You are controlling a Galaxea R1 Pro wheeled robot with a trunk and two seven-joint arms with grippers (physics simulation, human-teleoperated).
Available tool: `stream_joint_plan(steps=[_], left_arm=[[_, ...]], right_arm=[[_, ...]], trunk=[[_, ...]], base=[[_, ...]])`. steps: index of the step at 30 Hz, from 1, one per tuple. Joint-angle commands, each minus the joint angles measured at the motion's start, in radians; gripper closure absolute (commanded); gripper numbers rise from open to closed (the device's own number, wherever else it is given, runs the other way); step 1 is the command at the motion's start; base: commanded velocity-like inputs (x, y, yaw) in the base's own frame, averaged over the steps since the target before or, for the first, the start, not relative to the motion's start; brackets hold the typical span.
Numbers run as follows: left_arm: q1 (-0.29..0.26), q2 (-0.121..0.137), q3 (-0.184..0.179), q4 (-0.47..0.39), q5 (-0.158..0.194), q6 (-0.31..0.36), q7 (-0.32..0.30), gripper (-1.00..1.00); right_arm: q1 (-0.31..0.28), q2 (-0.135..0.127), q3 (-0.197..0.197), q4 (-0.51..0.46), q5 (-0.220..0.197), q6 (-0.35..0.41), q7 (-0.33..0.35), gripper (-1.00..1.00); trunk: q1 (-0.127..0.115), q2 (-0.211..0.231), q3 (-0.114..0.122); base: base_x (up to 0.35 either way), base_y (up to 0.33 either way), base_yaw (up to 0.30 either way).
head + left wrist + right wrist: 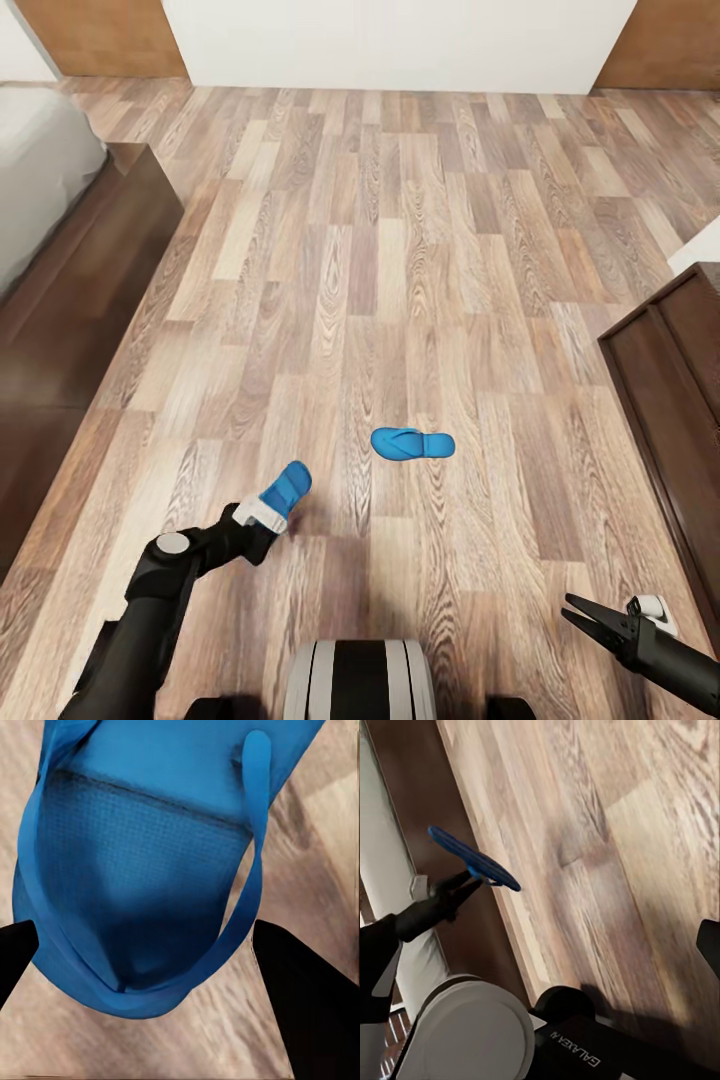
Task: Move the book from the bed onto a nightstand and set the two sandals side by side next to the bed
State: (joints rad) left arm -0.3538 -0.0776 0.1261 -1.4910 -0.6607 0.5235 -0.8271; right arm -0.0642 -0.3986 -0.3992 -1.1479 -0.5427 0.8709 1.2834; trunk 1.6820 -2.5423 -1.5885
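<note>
My left gripper is shut on one bright blue sandal and holds it tilted above the plank floor; in the left wrist view the sandal sits between the black fingers. From the right wrist view the held sandal is seen edge-on, off the floor. The other sandal lies flat on the floor to the right of the held one. The bed with its dark wooden frame is at the left. My right gripper hangs open low at the right, holding nothing. The book and nightstand are out of view.
A dark brown cabinet stands along the right edge. Brown doors and a white wall close off the far side. Open plank floor stretches between bed and cabinet. My base is at the bottom.
</note>
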Motion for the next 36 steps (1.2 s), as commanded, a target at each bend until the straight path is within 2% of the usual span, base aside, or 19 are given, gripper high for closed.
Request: stream_joint_plan(steps=[1,2,4,6,7,8,10,12,16,17,18,20,21,23,25,26,30,36], left_arm=[[-0.001,0.003,0.014,-0.001,0.01,0.005,-0.019,1.0],[-0.001,0.011,0.034,0.001,0.034,0.004,-0.045,1.0],[0.002,0.03,0.104,0.022,0.079,-0.001,-0.126,1.0],[0.006,0.036,0.173,0.035,0.092,-0.005,-0.175,1.0],[0.007,0.037,0.187,0.037,0.094,-0.005,-0.185,1.0],[0.008,0.038,0.219,0.039,0.1,-0.006,-0.213,1.0],[0.01,0.038,0.28,0.043,0.124,-0.009,-0.276,1.0],[0.012,0.037,0.324,0.047,0.147,-0.009,-0.322,1.0],[0.013,0.037,0.354,0.07,0.165,-0.006,-0.354,1.0],[0.013,0.037,0.372,0.077,0.18,-0.005,-0.363,1.0],[0.013,0.037,0.396,0.081,0.209,-0.004,-0.375,1.0],[0.013,0.036,0.419,0.084,0.251,-0.003,-0.389,1.0],[0.013,0.036,0.422,0.085,0.259,-0.002,-0.391,1.0],[0.013,0.037,0.43,0.085,0.279,0.002,-0.395,1.0],[0.013,0.036,0.434,0.087,0.288,0.01,-0.397,1.0],[0.013,0.036,0.434,0.089,0.29,0.011,-0.397,1.0],[0.014,0.044,0.438,0.104,0.292,0.014,-0.402,1.0],[0.016,0.054,0.445,0.11,0.289,0.016,-0.409,1.0]], right_arm=[[0.0,0.0,0.0,0.0,-0.003,0.007,0.001,-1.0],[0.0,0.0,0.0,0.0,-0.003,0.007,0.0,-1.0],[0.0,0.0,0.0,0.0,-0.001,0.005,-0.001,-1.0],[0.0,0.001,0.0,0.0,0.0,0.003,-0.003,-1.0],[0.0,0.001,0.0,0.001,0.001,0.002,-0.003,-1.0],[-0.001,0.001,0.0,0.001,0.001,0.001,-0.004,-1.0],[-0.001,0.002,0.001,0.002,0.003,-0.002,-0.007,-1.0],[0.0,0.002,0.001,0.007,0.008,-0.005,-0.009,-1.0],[0.0,0.003,0.006,0.015,0.014,-0.009,-0.01,-1.0],[0.0,0.004,0.009,0.024,0.021,-0.02,-0.01,-1.0],[0.0,0.004,0.01,0.042,0.045,-0.051,-0.01,-1.0],[0.0,0.007,0.011,0.07,0.103,-0.122,-0.007,-1.0],[0.0,0.008,0.011,0.077,0.119,-0.142,-0.006,-1.0],[0.001,0.01,0.011,0.111,0.18,-0.219,-0.005,-1.0],[0.001,0.012,0.01,0.226,0.218,-0.319,-0.005,-1.0],[0.001,0.012,0.01,0.278,0.225,-0.353,-0.004,-1.0],[0.001,0.012,0.01,0.386,0.236,-0.415,-0.004,-1.0],[0.001,0.013,0.011,0.41,0.237,-0.43,-0.004,-1.0]], trunk=[[-0.001,0.0,0.003],[-0.001,0.0,0.007],[-0.002,0.001,0.015],[-0.002,0.001,0.019],[-0.002,0.001,0.019],[-0.002,0.001,0.019],[-0.002,0.001,0.019],[-0.002,0.001,0.019],[-0.002,0.001,0.019],[-0.002,0.001,0.019],[-0.002,0.001,0.019],[-0.002,0.001,0.019],[-0.002,0.001,0.019],[-0.002,0.001,0.019],[-0.002,0.001,0.019],[-0.002,0.001,0.019],[-0.002,0.001,0.019],[-0.005,0.002,0.038]], base=[[0.0,0.0,0.0],[0.0,0.0,0.0],[0.0,0.0,0.0],[0.0,0.0,0.0],[0.0,0.0,0.0],[0.0,0.0,0.0],[0.0,0.0,0.0],[0.0,0.0,0.0],[0.0,0.0,0.0],[0.0,0.0,0.0],[0.0,0.0,0.0],[0.0,0.0,0.0],[0.0,0.0,0.0],[0.0,0.0,0.0],[0.0,0.0,0.0],[0.0,0.0,0.0],[0.0,0.0,0.0],[0.0,0.0,0.0]])
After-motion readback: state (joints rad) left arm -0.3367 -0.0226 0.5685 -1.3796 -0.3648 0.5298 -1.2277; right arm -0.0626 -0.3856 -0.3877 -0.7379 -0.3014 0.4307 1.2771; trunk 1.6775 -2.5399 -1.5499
